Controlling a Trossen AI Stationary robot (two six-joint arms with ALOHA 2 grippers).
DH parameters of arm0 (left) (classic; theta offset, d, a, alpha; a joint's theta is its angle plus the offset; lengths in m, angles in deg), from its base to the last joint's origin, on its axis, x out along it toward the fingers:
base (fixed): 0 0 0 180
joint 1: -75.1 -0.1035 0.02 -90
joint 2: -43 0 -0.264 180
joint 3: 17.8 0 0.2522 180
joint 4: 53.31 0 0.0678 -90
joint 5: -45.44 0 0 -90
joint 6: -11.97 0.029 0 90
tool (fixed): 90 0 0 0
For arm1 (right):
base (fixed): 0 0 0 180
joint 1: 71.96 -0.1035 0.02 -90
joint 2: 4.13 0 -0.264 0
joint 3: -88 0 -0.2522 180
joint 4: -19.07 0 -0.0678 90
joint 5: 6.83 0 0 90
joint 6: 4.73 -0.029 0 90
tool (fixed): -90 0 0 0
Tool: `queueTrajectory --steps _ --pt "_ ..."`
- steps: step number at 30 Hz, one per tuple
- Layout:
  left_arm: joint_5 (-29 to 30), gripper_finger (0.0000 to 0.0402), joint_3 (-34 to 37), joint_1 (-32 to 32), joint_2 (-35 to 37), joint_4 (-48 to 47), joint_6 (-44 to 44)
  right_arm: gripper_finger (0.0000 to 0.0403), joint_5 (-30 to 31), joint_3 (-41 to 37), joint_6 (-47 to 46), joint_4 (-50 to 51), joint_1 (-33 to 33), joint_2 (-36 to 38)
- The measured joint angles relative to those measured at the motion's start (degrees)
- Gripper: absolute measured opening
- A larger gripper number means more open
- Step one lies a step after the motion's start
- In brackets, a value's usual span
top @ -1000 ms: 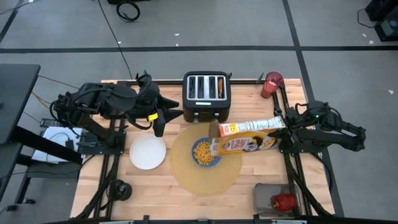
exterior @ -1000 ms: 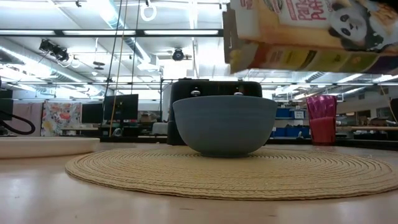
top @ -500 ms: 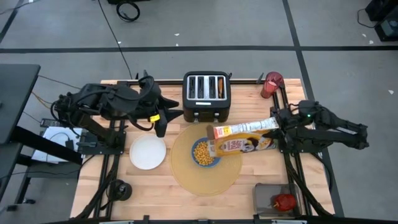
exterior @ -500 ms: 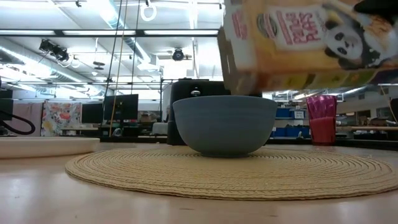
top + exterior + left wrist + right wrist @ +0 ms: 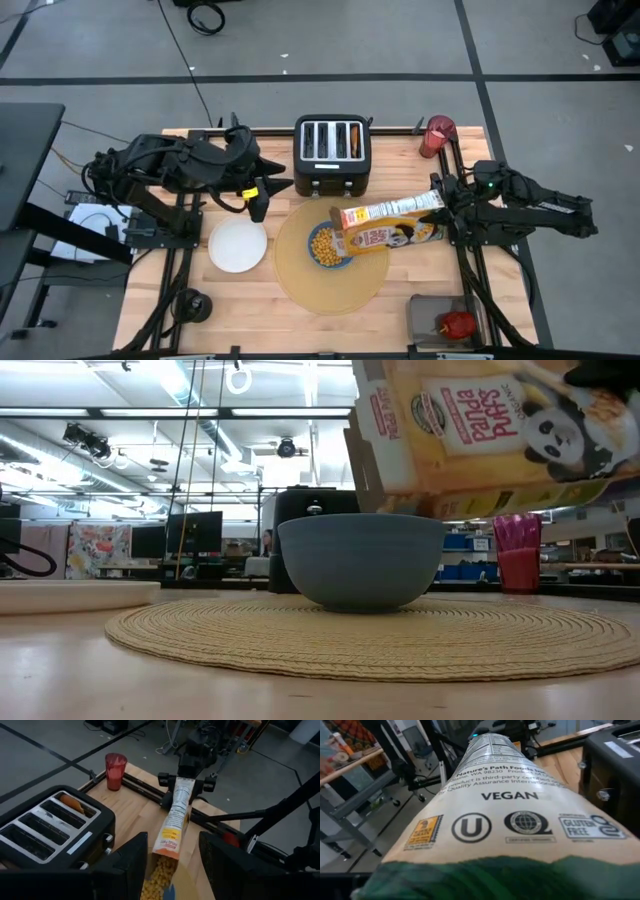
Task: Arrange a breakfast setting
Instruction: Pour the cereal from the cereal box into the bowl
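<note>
My right gripper (image 5: 441, 207) is shut on a yellow-and-brown cereal box (image 5: 390, 222), which lies tipped on its side in the air. The box's open end hangs over the small blue bowl (image 5: 360, 560). The bowl holds yellow cereal and stands on the round tan placemat (image 5: 330, 285). A white plate (image 5: 238, 246) rests on the table left of the mat. The red cup (image 5: 437, 135) stands at the far right. A red apple (image 5: 458, 323) sits at the near right. My left gripper (image 5: 172, 867) hovers open above the table, left of the toaster. My right gripper holds the cereal box by its closed bottom end (image 5: 186, 784), coming nearly level from the table's right, with a finger on either side of the box. The box is lifted clear and slopes down toward its open end (image 5: 342, 222) above the bowl. The box hides the fingertips in the right wrist view.
A black four-slot toaster (image 5: 332, 155) stands at the far middle, just behind the mat. A grey tray (image 5: 425, 312) under the apple sits at the near right corner. Bare wood lies along the table's near left part.
My right gripper has gone a little toward the table's left edge with the cereal box. The box has come lower over the bowl and rolled, so its printed front shows more in the low view.
</note>
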Motion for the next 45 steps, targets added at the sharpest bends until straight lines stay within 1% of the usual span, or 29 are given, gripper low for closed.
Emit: queueTrajectory --steps 4,7,39,42,45 --pt "0.0 0.0182 0.0 -0.6 0.0 0.0 0.1 0.0207 -0.1 1.4 2.1 1.1 -0.1 -1.5" --pt "0.1 0.0182 0.0 -0.6 0.0 0.1 0.1 0.0207 -0.1 1.5 1.9 1.2 -0.1 -2.3" --pt "0.0 0.0182 0.0 -0.5 0.0 0.4 -0.9 0.0207 -2.5 1.6 0.9 0.3 -0.1 -2.6" --pt "0.0 0.0182 0.0 -0.5 0.0 0.3 -1.0 0.0207 -0.9 1.8 1.5 1.8 -0.1 -2.6" --pt "0.0 0.0182 0.0 -0.5 0.0 0.4 -1.0 0.0206 -1.4 2.1 1.8 0.3 -0.1 -2.9"
